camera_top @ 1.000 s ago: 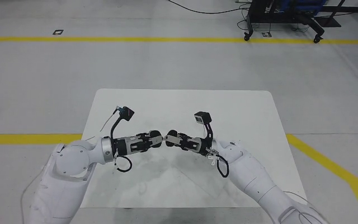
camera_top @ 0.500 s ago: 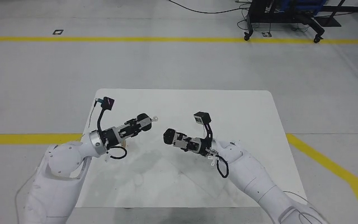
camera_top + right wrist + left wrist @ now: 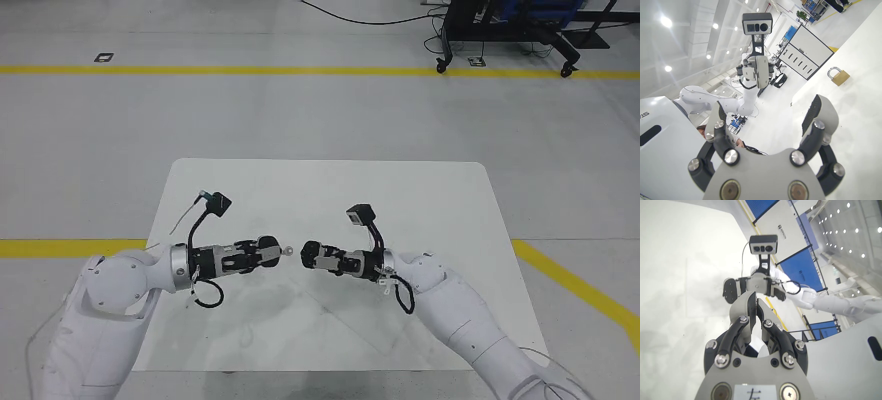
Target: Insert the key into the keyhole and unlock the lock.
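My left gripper (image 3: 276, 248) hovers over the middle of the white table (image 3: 420, 200), shut (image 3: 755, 297), with a small pale key tip (image 3: 288, 250) sticking out toward the other arm. A short gap away, my right gripper (image 3: 308, 252) faces it, its fingers spread wide (image 3: 767, 101) with nothing between them. A brass padlock (image 3: 838, 75) with a silver shackle lies flat on the table beyond the left gripper, near a table edge.
The table edge runs close behind the padlock, with floor beyond. Yellow floor lines cross behind and beside the table. A black wheeled frame (image 3: 510, 30) stands far off at the back right.
The grippers were almost touching one second ago. The left one then swung back and away to the left, and has now returned close to the right gripper, which shifted only slightly.
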Controlling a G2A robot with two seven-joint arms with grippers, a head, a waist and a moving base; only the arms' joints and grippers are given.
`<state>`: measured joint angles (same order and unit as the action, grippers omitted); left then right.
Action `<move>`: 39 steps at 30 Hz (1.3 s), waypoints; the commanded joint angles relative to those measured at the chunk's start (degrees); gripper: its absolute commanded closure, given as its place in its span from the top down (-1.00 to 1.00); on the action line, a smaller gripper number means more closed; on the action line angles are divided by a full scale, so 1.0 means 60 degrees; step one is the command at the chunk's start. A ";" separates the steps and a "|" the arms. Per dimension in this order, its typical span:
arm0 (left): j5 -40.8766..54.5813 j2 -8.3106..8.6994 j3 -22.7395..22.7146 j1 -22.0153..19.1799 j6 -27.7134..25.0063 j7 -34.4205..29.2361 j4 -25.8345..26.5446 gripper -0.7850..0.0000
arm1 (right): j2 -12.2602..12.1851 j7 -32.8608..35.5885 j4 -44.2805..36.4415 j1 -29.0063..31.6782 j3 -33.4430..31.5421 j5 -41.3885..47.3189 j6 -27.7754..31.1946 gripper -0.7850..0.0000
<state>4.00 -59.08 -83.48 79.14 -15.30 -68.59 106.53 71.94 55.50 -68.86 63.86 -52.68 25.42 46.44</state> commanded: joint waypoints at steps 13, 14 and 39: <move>-0.0135 0.0145 0.0632 -0.0082 -0.0420 -0.0848 0.0135 -1.00 | -0.0309 0.1144 -0.0817 0.0600 -0.0371 0.0533 -0.1070 -0.21; -0.0140 0.0154 0.0649 -0.0075 -0.0422 -0.0837 0.0146 -1.00 | -0.0302 0.1089 -0.0811 0.0580 -0.0342 0.0462 -0.1094 -0.21; -0.0451 0.0351 0.0981 -0.0142 -0.0293 -0.0360 0.0210 -1.00 | -0.0295 0.0618 -0.1141 0.0576 -0.0039 -0.0406 -0.1030 -0.56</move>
<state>1.28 -57.01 -77.63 78.30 -17.04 -70.73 107.78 70.18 59.22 -75.67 67.32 -52.93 22.95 40.27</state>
